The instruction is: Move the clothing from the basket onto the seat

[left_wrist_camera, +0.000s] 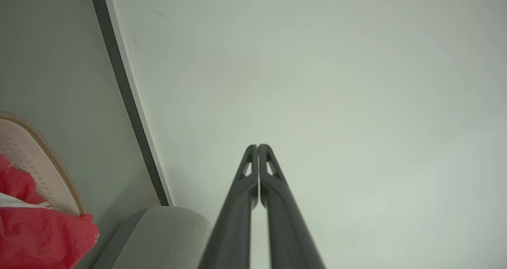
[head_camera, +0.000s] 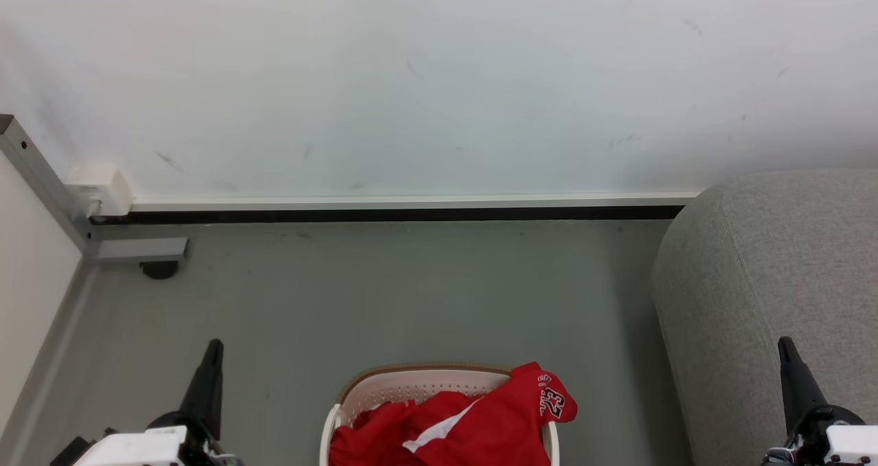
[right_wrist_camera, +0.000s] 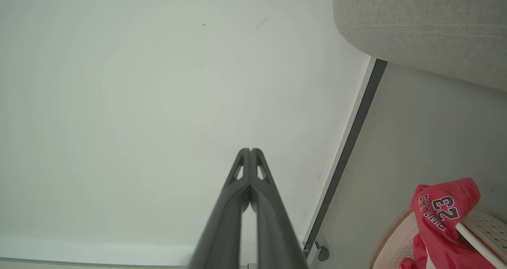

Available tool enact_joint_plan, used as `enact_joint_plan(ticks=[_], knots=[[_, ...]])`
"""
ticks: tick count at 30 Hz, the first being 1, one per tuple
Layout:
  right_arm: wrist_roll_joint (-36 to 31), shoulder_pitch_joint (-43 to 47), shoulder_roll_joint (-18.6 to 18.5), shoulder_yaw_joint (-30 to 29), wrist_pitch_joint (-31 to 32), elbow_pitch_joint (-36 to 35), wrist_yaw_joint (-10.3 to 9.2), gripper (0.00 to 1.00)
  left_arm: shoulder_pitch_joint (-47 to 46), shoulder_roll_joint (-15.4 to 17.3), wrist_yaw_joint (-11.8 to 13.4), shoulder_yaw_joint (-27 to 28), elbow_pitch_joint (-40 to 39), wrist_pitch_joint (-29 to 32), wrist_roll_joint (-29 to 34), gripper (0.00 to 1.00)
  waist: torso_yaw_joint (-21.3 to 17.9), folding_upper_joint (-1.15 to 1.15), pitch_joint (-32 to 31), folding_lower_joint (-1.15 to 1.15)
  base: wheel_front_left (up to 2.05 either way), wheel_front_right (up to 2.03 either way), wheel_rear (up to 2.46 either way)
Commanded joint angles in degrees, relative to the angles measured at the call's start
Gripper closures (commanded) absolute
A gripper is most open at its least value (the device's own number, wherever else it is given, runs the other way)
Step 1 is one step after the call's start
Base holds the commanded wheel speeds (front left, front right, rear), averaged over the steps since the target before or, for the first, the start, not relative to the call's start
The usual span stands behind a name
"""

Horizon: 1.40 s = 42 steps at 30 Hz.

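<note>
Clothing (head_camera: 480,425), red with white stripe and a 23, overhangs basket (head_camera: 411,386); both jaws pressed together, empty.

In the head view the bottom edge cuts off the near part of the basket (head_camera: 418,386) and of the clothing (head_camera: 480,428), and the red cloth hides the inside of the basket. The seat (head_camera: 754,281) runs out past the right and bottom edges. The small lettering beside the "23" is too small to read, and the left end effector (head_camera: 214,349) and right end effector (head_camera: 786,349) are cut at their bases.
</note>
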Motion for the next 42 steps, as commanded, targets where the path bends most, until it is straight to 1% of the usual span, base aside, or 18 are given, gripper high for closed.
enact_joint_plan(ticks=[1,17,18,21,27,31,35,42], knots=[[0.1,-0.7,-0.4,-0.2,0.2,-0.2,-0.13,1.0,-0.5,0.1,-0.1,0.1,0.0,0.2,-0.8,1.0,0.0,0.0,0.0,0.0,0.0,0.0,0.0],[0.1,-0.7,-0.4,-0.2,0.2,-0.2,-0.13,1.0,-0.5,0.1,-0.1,0.1,0.0,0.2,-0.8,1.0,0.0,0.0,0.0,0.0,0.0,0.0,0.0],[0.0,0.0,0.0,0.0,0.0,0.0,0.0,0.0,0.0,0.0,0.0,0.0,0.0,0.0,0.0,0.0,0.0,0.0,0.0,0.0,0.0,0.0,0.0],[-0.1,1.1,0.5,0.2,-0.1,1.4,0.0,0.0,1.2,-0.4,0.0,-0.2,1.4,-0.1,0.1,0.0,0.0,0.0,0.0,0.0,0.0,0.0,0.0],[-2.3,1.7,0.3,0.7,-1.6,0.9,0.0,0.0,1.2,-0.4,0.0,-1.2,1.4,-1.6,1.8,0.0,0.1,0.0,0.0,0.0,0.0,0.0,0.0],[-6.8,2.1,0.1,0.8,-2.8,0.4,-0.01,0.0,1.2,-0.3,0.0,-1.6,1.3,-2.8,4.7,0.0,0.1,0.0,0.0,0.0,0.0,0.0,0.0],[-13.0,2.5,0.0,1.3,-3.9,-0.5,-0.01,0.0,1.3,-0.3,0.1,-1.7,0.8,-3.9,8.9,0.0,0.2,0.0,0.0,0.0,0.0,0.0,0.0],[-22.2,3.2,-0.2,2.0,-5.7,-1.5,-0.02,0.0,1.8,-0.2,1.5,-2.5,-0.1,-5.7,17.0,0.0,0.3,0.0,0.1,0.0,0.0,0.0,0.0]])
